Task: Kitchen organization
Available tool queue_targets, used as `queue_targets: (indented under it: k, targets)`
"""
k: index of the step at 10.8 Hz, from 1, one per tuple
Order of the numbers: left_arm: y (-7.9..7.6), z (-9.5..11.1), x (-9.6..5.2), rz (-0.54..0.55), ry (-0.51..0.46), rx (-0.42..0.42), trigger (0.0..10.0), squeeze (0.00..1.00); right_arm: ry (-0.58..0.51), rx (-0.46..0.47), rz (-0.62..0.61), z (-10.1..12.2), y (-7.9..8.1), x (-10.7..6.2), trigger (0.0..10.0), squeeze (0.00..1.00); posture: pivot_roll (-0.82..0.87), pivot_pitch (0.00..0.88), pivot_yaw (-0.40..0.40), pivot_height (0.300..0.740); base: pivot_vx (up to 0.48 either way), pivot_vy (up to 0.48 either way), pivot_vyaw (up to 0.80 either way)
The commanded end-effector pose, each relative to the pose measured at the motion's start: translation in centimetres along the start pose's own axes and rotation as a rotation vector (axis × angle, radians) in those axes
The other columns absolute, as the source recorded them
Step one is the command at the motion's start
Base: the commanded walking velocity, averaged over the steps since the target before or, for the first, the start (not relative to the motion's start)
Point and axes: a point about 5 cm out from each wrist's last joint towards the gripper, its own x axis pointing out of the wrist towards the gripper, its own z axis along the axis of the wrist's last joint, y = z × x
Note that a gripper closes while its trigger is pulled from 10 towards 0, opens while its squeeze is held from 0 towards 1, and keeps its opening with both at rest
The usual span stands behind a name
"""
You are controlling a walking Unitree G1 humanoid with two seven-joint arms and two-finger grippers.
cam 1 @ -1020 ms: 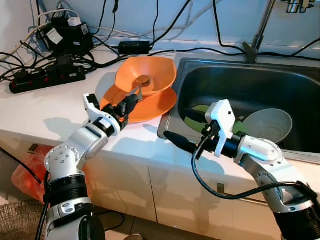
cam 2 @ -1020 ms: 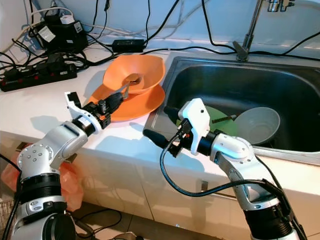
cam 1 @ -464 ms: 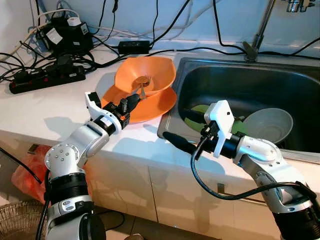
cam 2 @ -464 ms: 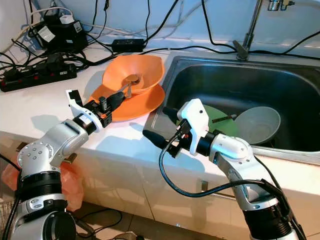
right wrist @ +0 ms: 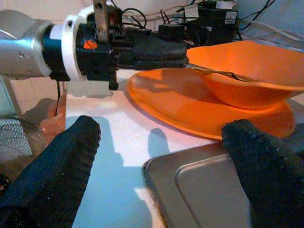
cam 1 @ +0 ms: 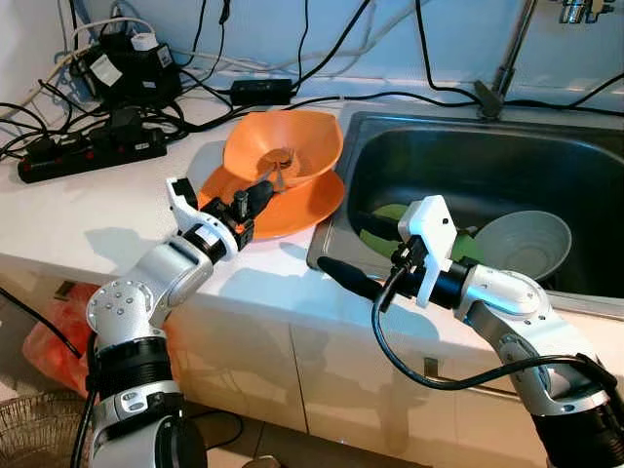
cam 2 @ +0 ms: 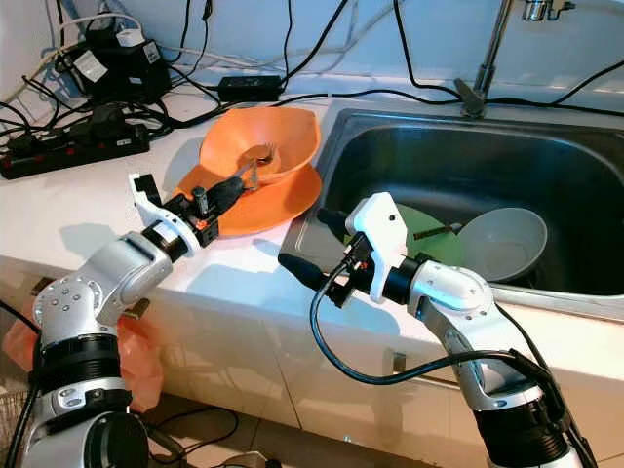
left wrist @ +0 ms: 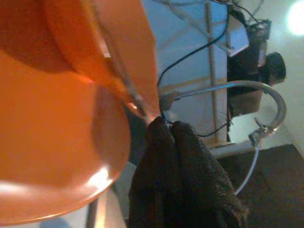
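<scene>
An orange bowl (cam 1: pixel 283 146) sits tilted on an orange plate (cam 1: pixel 307 205) on the white counter, just left of the sink (cam 1: pixel 487 161). A metal spoon (cam 1: pixel 277 164) lies in the bowl with its handle sticking out toward me. My left gripper (cam 1: pixel 259 195) is shut on that handle, over the plate's near rim; the left wrist view has the fingertips (left wrist: pixel 173 152) pinched on the spoon (left wrist: pixel 128 90). My right gripper (cam 1: pixel 356 249) hangs open at the sink's front left corner with nothing between its fingers (right wrist: pixel 57 166), pointing at the plate (right wrist: pixel 190 104).
A pale bowl (cam 1: pixel 526 244) and a green plate (cam 1: pixel 390 213) lie in the sink under the tap (cam 1: pixel 507 58). Power strips and tangled cables (cam 1: pixel 93 146) crowd the counter's back left. An orange bag (cam 1: pixel 54 341) lies on the floor below.
My left gripper has edged up and toward the bowl while staying shut on the spoon handle. The right arm has hardly moved.
</scene>
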Motion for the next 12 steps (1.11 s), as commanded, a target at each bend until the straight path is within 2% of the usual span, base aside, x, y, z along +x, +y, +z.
queue_targets:
  k: [1,4,5,6,7,8,10,12]
  targets:
    - [-1.4,0.2,0.2,-0.060,0.004,0.027,0.0,0.00,0.002,-0.013,0.000,-0.1,0.2,0.0,10.0,0.00,0.10,0.043,0.115,0.740,0.000,0.000,0.00]
    - [-2.2,-0.3,-0.2,-0.124,0.025,0.045,0.0,0.00,0.002,-0.015,-0.001,-0.1,0.1,0.0,10.0,0.00,0.10,0.044,0.112,0.740,0.000,0.000,0.00]
    - [-2.2,-0.4,-0.4,-0.124,0.020,0.092,2.9,0.00,0.003,-0.014,-0.001,-0.1,0.1,0.0,10.0,0.00,0.10,0.046,0.113,0.740,0.000,0.000,0.00]
    - [-2.5,-0.4,-0.4,-0.141,0.005,0.118,10.0,0.67,0.003,-0.013,-0.002,-0.1,0.1,0.0,10.0,0.00,0.10,0.046,0.113,0.740,0.000,0.000,0.00]
    - [-2.8,-0.3,-0.6,-0.166,0.003,0.121,10.0,1.00,0.004,-0.012,-0.003,-0.2,0.1,0.0,10.0,0.00,0.11,0.046,0.113,0.740,0.000,0.000,0.00]
    - [-2.9,-0.2,-0.7,-0.171,0.003,0.121,10.0,1.00,0.004,-0.012,-0.003,-0.2,0.1,0.0,10.0,0.00,0.11,0.046,0.113,0.740,0.000,0.000,0.00]
    - [-2.5,-1.0,-2.0,-0.190,0.054,0.108,10.0,1.00,0.003,-0.012,-0.003,-0.2,0.1,0.0,10.0,0.00,0.11,0.045,0.113,0.740,0.000,0.000,0.00]
    - [-2.3,-1.7,-2.1,-0.193,0.068,0.099,10.0,1.00,0.004,-0.012,0.000,-0.2,0.1,0.1,10.0,0.00,0.11,0.045,0.109,0.740,0.000,0.000,0.00]
